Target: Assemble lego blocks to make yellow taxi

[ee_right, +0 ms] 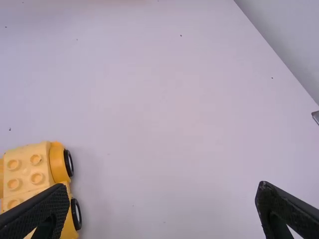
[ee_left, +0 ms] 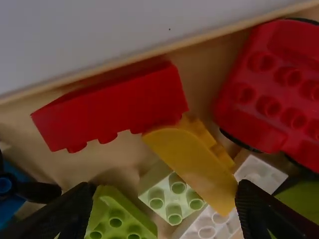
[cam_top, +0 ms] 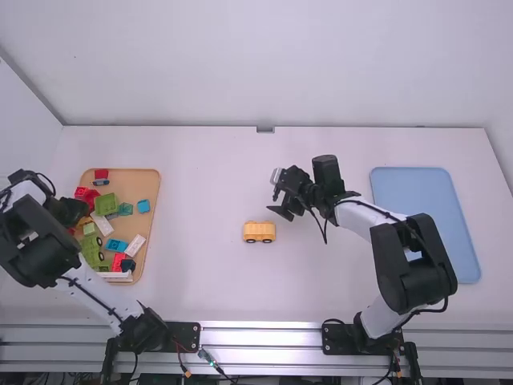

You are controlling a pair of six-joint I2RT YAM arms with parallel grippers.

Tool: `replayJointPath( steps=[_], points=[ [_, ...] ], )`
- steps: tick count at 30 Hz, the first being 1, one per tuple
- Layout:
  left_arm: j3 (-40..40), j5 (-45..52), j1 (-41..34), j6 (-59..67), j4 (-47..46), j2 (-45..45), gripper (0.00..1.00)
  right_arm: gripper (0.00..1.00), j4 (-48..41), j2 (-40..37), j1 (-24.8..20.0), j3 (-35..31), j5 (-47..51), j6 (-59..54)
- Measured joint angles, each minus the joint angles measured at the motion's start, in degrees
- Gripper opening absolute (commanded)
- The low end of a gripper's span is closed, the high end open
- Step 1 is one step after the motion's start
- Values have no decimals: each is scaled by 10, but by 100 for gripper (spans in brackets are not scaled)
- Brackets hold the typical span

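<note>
The left arm, white-linked and black-jointed (cam_top: 88,293), slants to the frame's left edge, its black two-finger left gripper (cam_top: 76,210) left of centre, fingers spread. The matching right arm (cam_top: 365,218) bends back from lower right toward upper centre, its black two-finger right gripper (cam_top: 276,192) pointing left, fingers wide apart.

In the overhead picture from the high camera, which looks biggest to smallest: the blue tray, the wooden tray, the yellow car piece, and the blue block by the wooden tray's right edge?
1. Blue tray and wooden tray: too alike, both partly covered
2. Yellow car piece
3. Blue block
</note>
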Motion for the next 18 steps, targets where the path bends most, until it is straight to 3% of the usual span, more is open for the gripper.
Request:
replayJointPath(
  steps=[18],
  points=[
    [-12,-12,-2,9,26,-3,71,99,1,0,0,0,0,0]
  ],
)
